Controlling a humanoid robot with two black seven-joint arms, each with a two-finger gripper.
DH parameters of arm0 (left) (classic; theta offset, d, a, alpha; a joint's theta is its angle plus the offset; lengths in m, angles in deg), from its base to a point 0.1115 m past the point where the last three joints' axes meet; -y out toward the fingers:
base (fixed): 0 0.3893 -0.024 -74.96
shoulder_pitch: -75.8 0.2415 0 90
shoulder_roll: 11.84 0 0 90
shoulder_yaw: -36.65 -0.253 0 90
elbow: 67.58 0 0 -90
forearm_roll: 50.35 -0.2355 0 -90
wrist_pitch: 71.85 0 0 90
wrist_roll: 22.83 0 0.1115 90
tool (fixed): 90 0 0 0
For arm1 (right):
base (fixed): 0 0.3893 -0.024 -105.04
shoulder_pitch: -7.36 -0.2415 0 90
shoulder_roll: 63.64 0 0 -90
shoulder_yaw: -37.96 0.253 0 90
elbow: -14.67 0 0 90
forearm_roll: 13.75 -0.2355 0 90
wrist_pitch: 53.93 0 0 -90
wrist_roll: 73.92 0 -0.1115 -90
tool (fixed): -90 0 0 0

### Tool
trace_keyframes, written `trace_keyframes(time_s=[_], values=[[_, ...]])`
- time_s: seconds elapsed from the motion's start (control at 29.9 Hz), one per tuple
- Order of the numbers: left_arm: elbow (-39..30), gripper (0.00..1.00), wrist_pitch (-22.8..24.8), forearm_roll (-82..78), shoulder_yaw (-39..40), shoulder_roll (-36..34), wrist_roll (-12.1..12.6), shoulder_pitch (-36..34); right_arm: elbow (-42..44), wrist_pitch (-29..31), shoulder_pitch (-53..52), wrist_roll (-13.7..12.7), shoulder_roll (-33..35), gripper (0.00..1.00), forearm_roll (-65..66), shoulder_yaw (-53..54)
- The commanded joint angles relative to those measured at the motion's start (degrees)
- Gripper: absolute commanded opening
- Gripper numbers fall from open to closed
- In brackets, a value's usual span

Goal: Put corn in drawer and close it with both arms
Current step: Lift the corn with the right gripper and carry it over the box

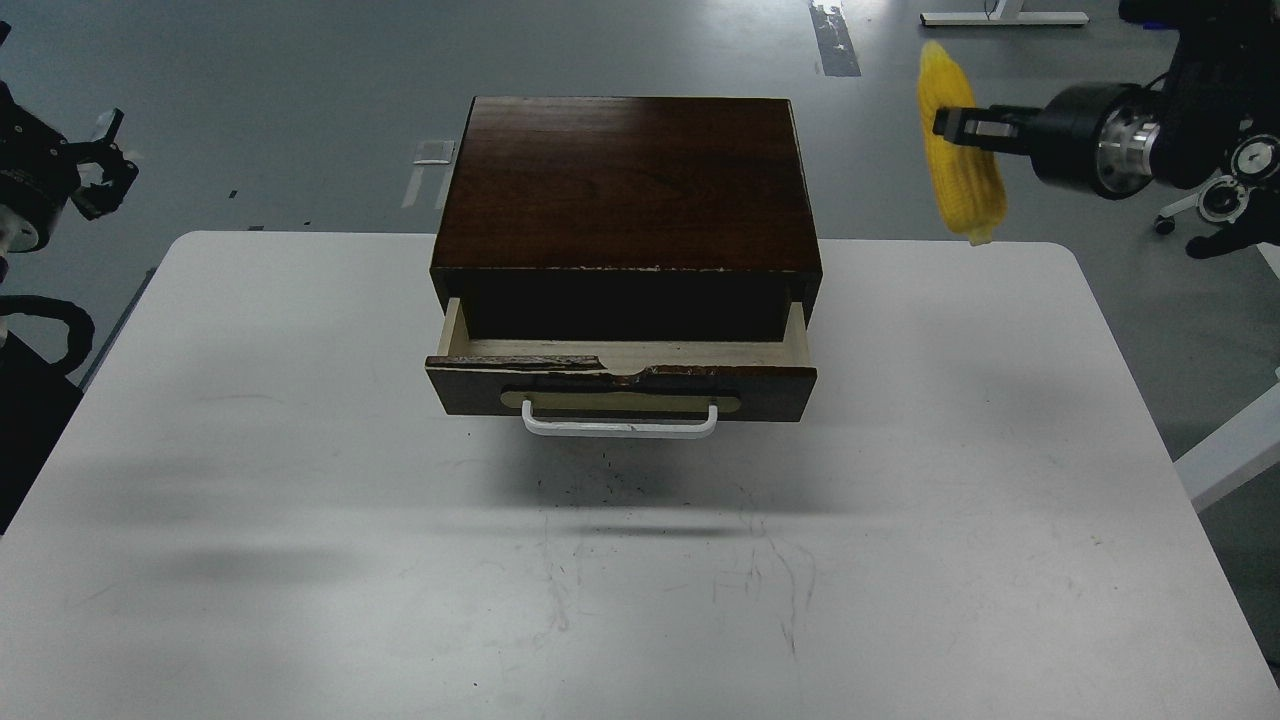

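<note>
table [300,480]: white, scuffed near the front edge; carries only the wooden box.
drawer [620,385]: pulled partly out toward the viewer, white bar handle facing front, chipped top edge; a narrow pale strip of interior shows between its front panel and the box.
box [625,185]: dark brown, sits at the far middle of the table; its top overhangs most of the drawer cavity.
right end effector [958,127]: raised above the table's far right corner, fingers closed across the corn's middle.
corn [962,150]: in the air, held by the right end effector, long axis nearly upright, one end down.
key relation: the drawer opening lies down and to the left of the corn, nearer the viewer; the right arm is far closer than the left. The cob probably needs turning to lie along the slot.
left end effector [100,165]: at the far left edge, well apart from the box, holding nothing; small and dark, wide open.
hidden: drawer floor and depth, dark under the box top; left arm mostly cut off.
</note>
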Motion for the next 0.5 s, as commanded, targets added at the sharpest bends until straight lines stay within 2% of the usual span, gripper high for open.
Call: trace_keyframes(time_s=[0.0, 0.2, 0.33, 0.43, 0.47], values=[[-0.25, 0.99, 0.0, -0.17, -0.16, -0.95, 0.09, 0.1, -2.37, -0.05, -7.24, 0.07, -2.88, 0.05, 4.55, 0.08], [-0.34, 0.99, 0.0, -0.17, -0.34, -1.04, 0.18, 0.1, -6.59, -3.04, -14.37, 0.07, -10.26, 0.05, 17.66, 0.17], [-0.52, 0.99, 0.0, -0.17, -0.43, -1.04, 0.18, 0.19, -7.38, -3.66, -14.64, 0.16, -16.16, 0.05, 20.29, 0.08], [-0.6, 0.99, 0.0, -0.26, -0.43, -1.31, 0.27, 0.1, -8.26, -3.66, -13.76, 0.33, -18.62, 0.05, 28.54, 0.17], [-0.52, 0.99, 0.0, -0.26, -0.43, -1.31, 0.36, 0.1, -8.53, -3.48, -13.59, 1.2, -20.11, 0.05, 32.04, -0.01]])
